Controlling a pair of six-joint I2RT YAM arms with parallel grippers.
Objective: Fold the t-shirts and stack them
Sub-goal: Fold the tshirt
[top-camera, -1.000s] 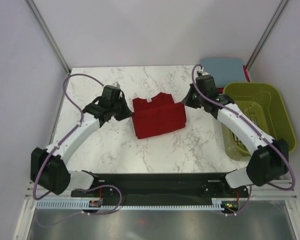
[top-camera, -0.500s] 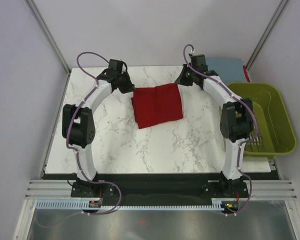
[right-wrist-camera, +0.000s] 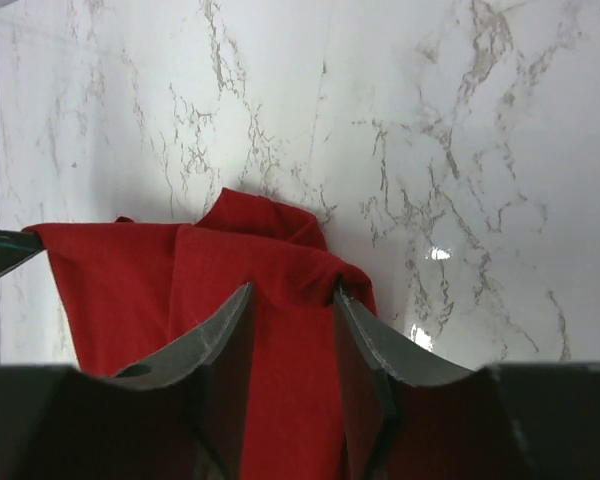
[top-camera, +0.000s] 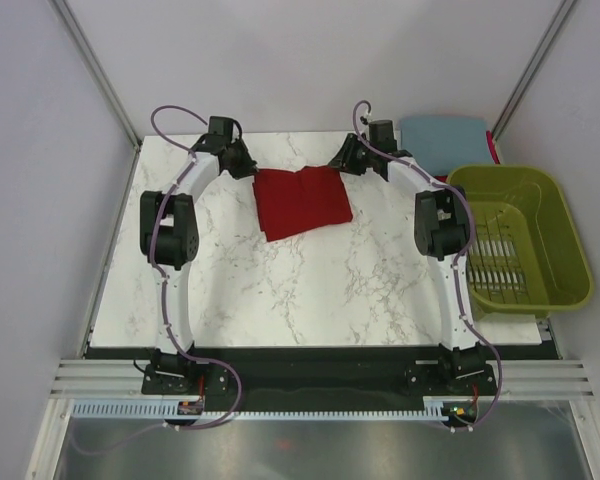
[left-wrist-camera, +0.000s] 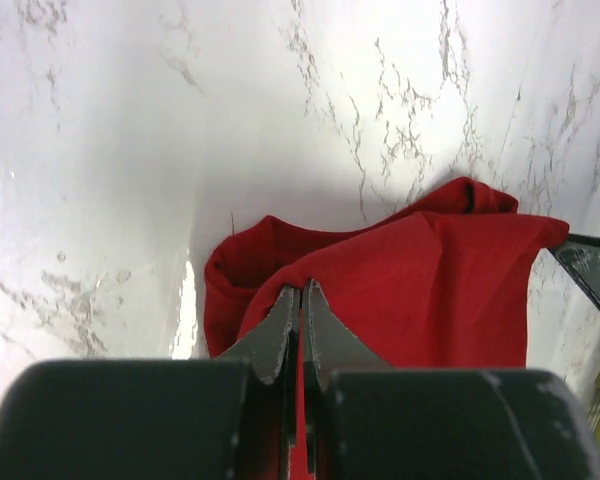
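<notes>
Both arms reached farther, carrying the dark red t-shirt to the far middle of the desk | left pincer clamped on its corner | right pincer half parted astride cloth | risk: one-sided release may tug the fold askew, or fabric snags a lifting finger.

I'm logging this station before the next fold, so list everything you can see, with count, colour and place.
red shirt: one, dark red, folded, far middle of the table
blue shirt: one, blue-grey, folded, far right corner, behind the basket
basket: one, olive green, slatted, right of the table
table: one, white marble, under both arms
left tool: one, dark, shut on the red shirt's far left corner
right tool: one, dark, jaws apart over the red shirt's far right corner
</notes>
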